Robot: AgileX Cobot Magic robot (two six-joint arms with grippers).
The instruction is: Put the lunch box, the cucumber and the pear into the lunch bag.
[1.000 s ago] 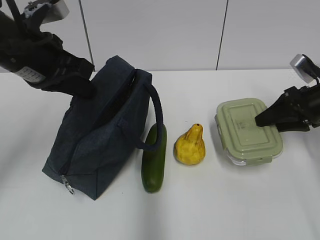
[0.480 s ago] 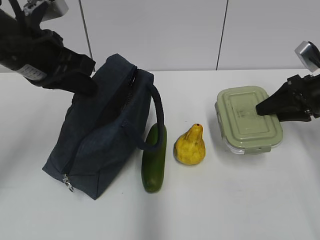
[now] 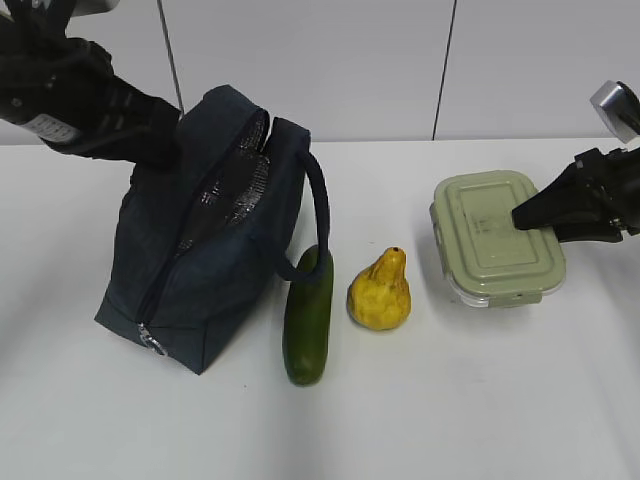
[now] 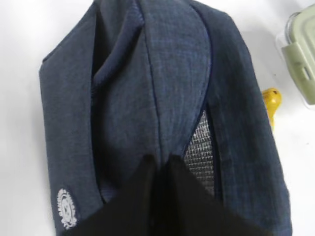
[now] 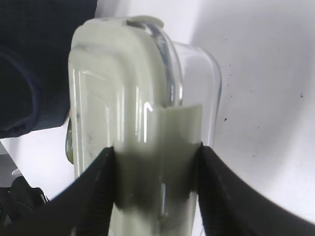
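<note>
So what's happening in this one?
The left gripper pinches the top fabric of the bag, whose opening gapes enough to show silver lining. The right gripper has its jaws around the lunch box, held just off the table. The cucumber and pear lie between, unpacked.

White table, pale panelled wall

We saw a plain white table (image 3: 480, 400) that filled the lower part of the exterior view, and behind it a light grey wall (image 3: 330, 60) divided by 2 thin dark vertical seams into 3 panels.
</note>
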